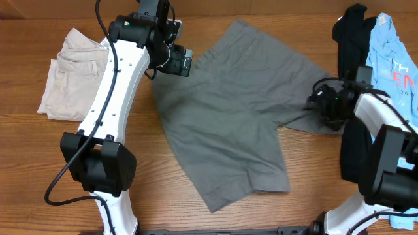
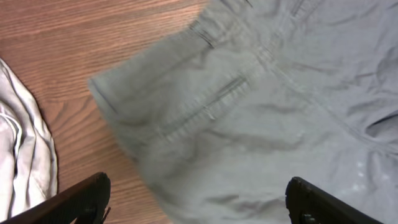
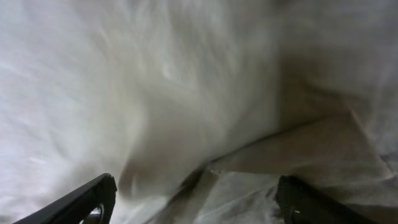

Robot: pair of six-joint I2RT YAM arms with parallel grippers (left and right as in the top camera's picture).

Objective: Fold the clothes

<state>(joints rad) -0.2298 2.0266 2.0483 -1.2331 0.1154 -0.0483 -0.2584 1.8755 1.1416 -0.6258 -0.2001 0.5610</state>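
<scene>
Most edges of the clothes (image 1: 222, 124) border bare table (image 1: 307, 196).

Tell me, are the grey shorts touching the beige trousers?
Apart. The left wrist view shows a strip of bare table between the shorts and the trousers; the overhead view agrees.

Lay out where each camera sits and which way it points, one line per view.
Overhead: above the table, looking straight down at the grey shorts; both arms, left gripper and right gripper show.
Left wrist: looks down at the shorts' edge; own open fingers at bottom.
Right wrist: close over cloth, likely the shorts; own open fingers at bottom.
Shared: overhead and left wrist both show the beige trousers.
</scene>
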